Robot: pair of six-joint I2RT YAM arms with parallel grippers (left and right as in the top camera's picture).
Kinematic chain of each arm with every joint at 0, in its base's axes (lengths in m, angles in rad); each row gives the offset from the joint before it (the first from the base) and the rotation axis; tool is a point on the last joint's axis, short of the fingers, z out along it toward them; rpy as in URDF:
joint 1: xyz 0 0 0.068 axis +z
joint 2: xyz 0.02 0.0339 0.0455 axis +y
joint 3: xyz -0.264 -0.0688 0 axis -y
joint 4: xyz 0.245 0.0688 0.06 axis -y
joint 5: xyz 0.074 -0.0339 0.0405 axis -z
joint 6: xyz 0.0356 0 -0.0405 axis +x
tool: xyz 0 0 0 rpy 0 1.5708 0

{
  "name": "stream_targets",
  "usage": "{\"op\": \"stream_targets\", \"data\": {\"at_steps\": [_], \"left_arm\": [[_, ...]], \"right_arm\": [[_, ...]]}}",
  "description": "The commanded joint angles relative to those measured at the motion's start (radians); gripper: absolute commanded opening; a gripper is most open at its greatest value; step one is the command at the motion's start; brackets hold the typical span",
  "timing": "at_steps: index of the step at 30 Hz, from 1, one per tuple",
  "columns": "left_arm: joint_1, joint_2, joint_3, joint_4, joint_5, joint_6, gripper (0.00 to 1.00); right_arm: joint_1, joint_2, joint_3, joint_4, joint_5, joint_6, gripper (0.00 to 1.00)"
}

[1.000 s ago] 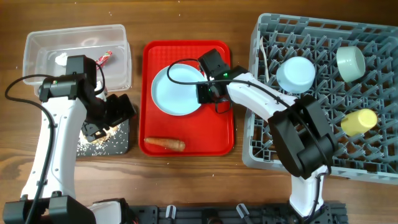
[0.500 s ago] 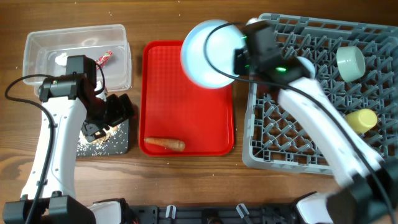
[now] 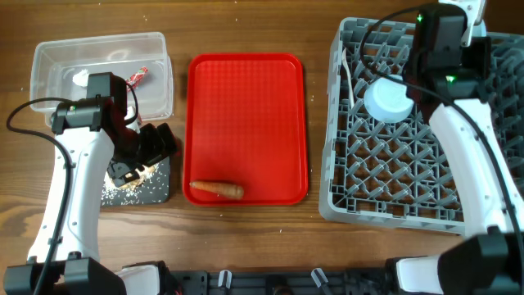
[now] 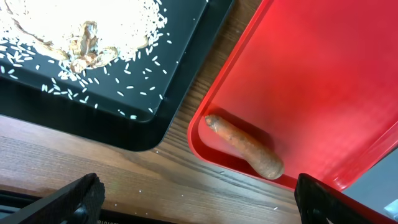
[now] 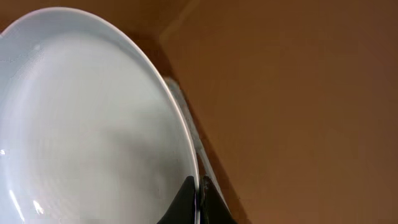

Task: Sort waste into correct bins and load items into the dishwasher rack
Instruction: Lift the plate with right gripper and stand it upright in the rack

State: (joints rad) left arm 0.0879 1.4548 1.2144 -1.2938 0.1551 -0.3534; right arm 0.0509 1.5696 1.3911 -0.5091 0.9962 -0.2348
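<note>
Pinching plate (image 5: 93, 124), right gripper (image 5: 198, 200), carrot (image 3: 217, 189) on red tray (image 3: 246, 106)

Bright even light; close plate (image 5: 93, 124) looks soft.

**Arm and gripper poses, overhead and wrist views.**
The left arm (image 3: 70, 180) runs along the table's left edge, wrist bent inward. The left gripper (image 4: 202, 198) points down with its jaws spread wide and empty. The right arm (image 3: 467, 139) stretches to the far right corner, and the right gripper (image 5: 198, 199) pinches the rim of the pale-blue plate (image 5: 93, 124).
</note>
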Motion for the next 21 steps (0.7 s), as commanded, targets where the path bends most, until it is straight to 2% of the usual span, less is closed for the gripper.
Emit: {"op": "stream_targets", "data": {"at_steps": [1, 6, 10, 12, 13, 15, 20, 21], "left_arm": [[0.006, -0.007, -0.004, 0.002, 0.001, 0.008, 0.99], [0.006, -0.007, -0.004, 0.002, 0.001, 0.008, 0.99], [0.006, -0.007, -0.004, 0.003, 0.002, 0.008, 0.99], [0.006, -0.007, -0.004, 0.002, 0.002, 0.008, 1.00], [0.006, -0.007, -0.004, 0.001, 0.002, 0.008, 0.99], [0.006, -0.007, -0.004, 0.000, 0.002, 0.005, 1.00], [0.006, -0.007, -0.004, 0.000, 0.002, 0.005, 1.00], [0.006, -0.007, -0.004, 0.000, 0.002, 0.005, 1.00]], "right_arm": [[-0.044, 0.085, 0.014, -0.002, 0.035, 0.013, 0.04], [-0.043, 0.178, 0.014, -0.001, -0.026, 0.042, 0.04], [-0.016, 0.192, 0.014, 0.027, -0.160, 0.062, 0.04], [0.013, 0.191, 0.014, 0.111, -0.159, 0.057, 0.62], [0.020, 0.189, 0.014, 0.113, -0.158, 0.054, 0.70], [0.024, 0.179, 0.014, 0.100, -0.155, 0.056, 0.76], [0.024, 0.050, 0.014, 0.040, -0.162, 0.090, 0.85], [0.024, 0.015, 0.014, 0.022, -0.190, 0.105, 0.89]]}}
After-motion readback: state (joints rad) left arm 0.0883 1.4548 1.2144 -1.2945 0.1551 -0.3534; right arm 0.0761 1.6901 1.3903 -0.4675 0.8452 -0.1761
